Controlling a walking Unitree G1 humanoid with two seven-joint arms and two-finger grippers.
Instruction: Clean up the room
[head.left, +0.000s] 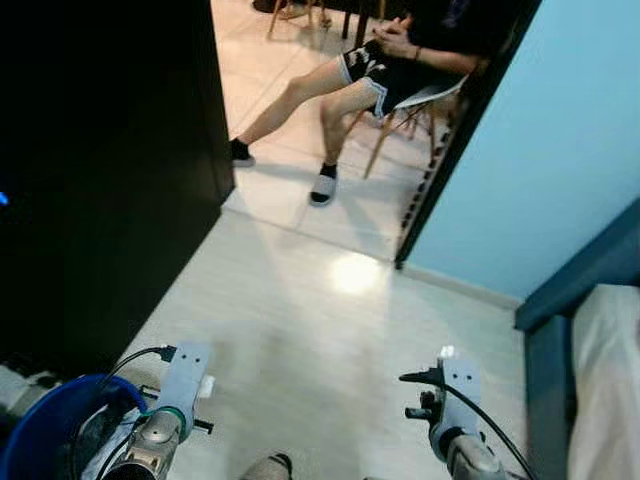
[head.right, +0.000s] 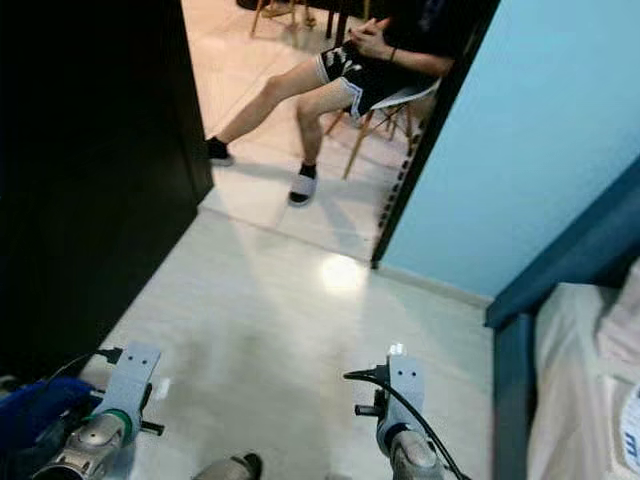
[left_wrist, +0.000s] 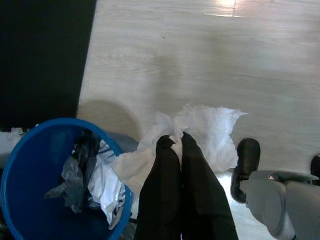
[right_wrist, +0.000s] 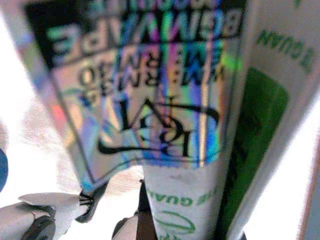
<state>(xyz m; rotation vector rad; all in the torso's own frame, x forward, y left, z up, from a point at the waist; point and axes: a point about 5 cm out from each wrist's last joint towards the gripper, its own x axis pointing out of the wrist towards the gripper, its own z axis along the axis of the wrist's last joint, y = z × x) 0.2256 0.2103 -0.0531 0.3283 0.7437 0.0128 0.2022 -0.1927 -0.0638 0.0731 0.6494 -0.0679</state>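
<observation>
Left hand (left_wrist: 176, 142) pinched closed on crumpled white tissue (left_wrist: 210, 127), beside blue bin (left_wrist: 30, 170) rim; bin holds dark and white scraps. Right hand: shiny holographic box (right_wrist: 150, 95) pressed against camera, blurred; finger state unreadable. Pale floor (head.left: 300, 330). Far doorway: seated person (head.left: 370, 75), upper body cropped.

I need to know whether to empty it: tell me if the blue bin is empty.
Not empty. The blue bin holds crumpled dark and silvery trash; the left hand holds white paper beside its rim.
</observation>
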